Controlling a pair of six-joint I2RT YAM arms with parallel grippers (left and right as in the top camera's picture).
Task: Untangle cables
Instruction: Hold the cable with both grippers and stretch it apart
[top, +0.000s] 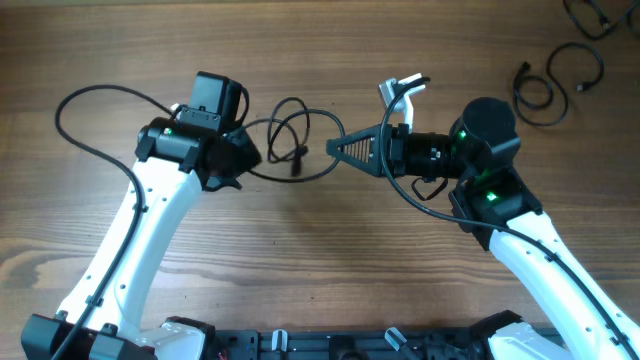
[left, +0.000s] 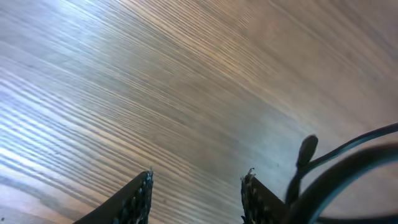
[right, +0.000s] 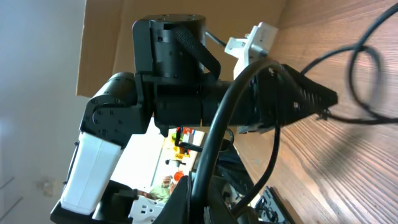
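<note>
A thin black cable (top: 291, 140) hangs in loose loops above the wooden table between my two grippers. My right gripper (top: 334, 148) points left and is shut on a strand of it; in the right wrist view the jaws (right: 200, 200) clamp the cable (right: 231, 115), which runs up and off to a loop (right: 367, 68) in the air. My left gripper (top: 246, 160) sits at the loops' left side. In the left wrist view its jaws (left: 196, 186) are open over bare wood, and the cable (left: 348, 167) with a small plug end (left: 306, 149) passes just outside the right finger.
Two more black cable coils lie at the far right back (top: 555, 85) and at the top right corner (top: 590, 15). A thicker black arm wire (top: 85, 120) loops left of the left arm. The left arm's wrist (right: 177, 81) faces the right wrist camera.
</note>
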